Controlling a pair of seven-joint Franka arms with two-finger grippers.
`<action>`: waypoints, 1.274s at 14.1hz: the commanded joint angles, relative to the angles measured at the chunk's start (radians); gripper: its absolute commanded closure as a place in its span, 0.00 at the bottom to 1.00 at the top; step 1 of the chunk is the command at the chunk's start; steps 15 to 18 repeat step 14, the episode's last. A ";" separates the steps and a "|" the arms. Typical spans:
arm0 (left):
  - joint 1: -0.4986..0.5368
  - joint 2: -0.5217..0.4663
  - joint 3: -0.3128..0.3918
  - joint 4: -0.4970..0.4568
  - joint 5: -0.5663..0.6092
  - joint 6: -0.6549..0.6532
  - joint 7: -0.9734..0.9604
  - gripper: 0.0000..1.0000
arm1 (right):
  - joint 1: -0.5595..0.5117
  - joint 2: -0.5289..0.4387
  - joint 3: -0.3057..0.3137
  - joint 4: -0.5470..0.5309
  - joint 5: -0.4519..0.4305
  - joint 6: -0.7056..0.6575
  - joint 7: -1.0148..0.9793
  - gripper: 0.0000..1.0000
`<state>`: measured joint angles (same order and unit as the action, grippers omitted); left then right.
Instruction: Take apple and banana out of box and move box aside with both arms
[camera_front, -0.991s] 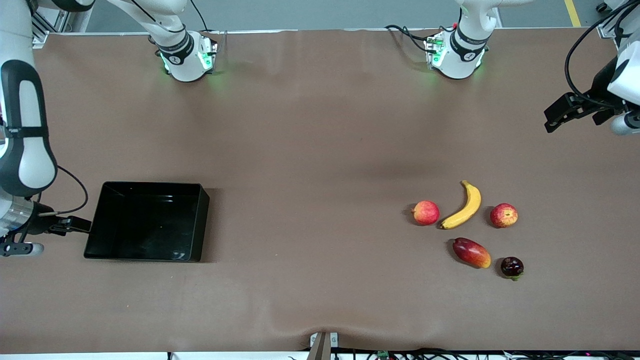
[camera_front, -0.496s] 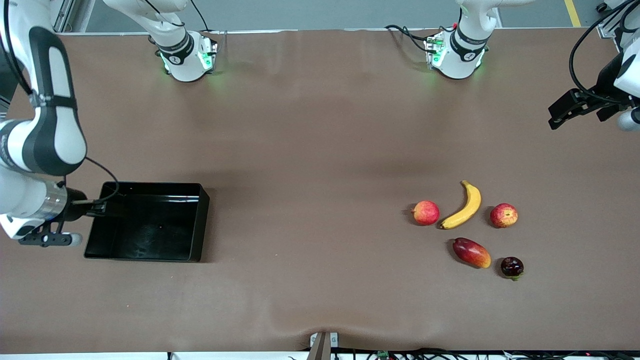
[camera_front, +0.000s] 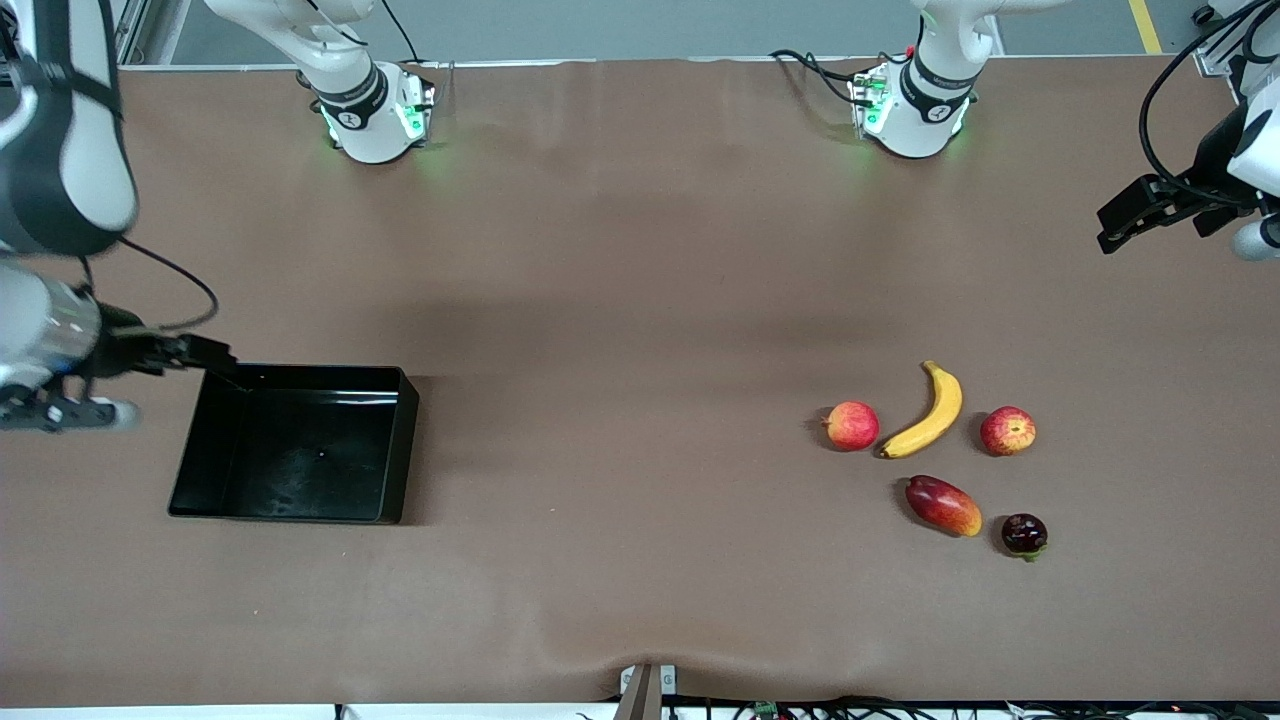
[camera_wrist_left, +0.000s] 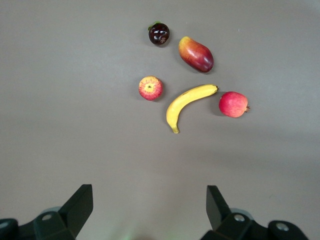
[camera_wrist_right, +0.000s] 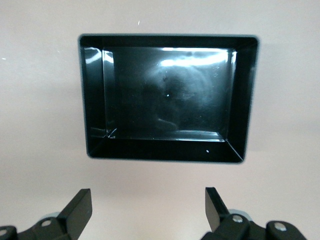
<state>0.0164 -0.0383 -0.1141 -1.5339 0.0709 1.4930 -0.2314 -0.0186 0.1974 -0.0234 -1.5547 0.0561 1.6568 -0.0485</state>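
The black box (camera_front: 400, 450) stands at the right arm's end of the table, with nothing inside; it shows in the upper middle of the right wrist view (camera_wrist_right: 241, 95). My right gripper (camera_front: 210, 354) is open and empty in the air over the box's corner (camera_wrist_right: 147, 207). The banana (camera_front: 927, 412) lies at the left arm's end, with the streaked apple (camera_front: 1008, 431) beside it. Both show in the left wrist view: banana (camera_wrist_left: 190, 104), apple (camera_wrist_left: 150, 88). My left gripper (camera_front: 1112, 228) is open and empty, high over bare table, apart from the fruits (camera_wrist_left: 149, 206).
A pinkish-red fruit with a nub (camera_front: 851, 425) lies beside the banana, toward the right arm's end. A red-orange mango (camera_front: 943, 505) and a small dark fruit (camera_front: 1024, 534) lie nearer the front camera. The arm bases (camera_front: 372, 110) stand along the table edge farthest from that camera.
My right gripper has moved from beside the box's end wall to over the box's corner farther from the front camera. The left arm has hardly moved.
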 joint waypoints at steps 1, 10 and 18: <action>0.004 -0.023 0.004 -0.009 -0.020 -0.010 0.021 0.00 | 0.006 -0.117 0.000 -0.033 -0.019 -0.052 0.016 0.00; 0.004 -0.017 0.005 0.000 -0.020 -0.017 0.023 0.00 | 0.006 -0.230 0.005 -0.035 -0.022 -0.147 0.015 0.00; 0.002 -0.017 0.004 0.000 -0.020 -0.022 0.023 0.00 | -0.001 -0.225 0.002 -0.035 -0.041 -0.147 0.013 0.00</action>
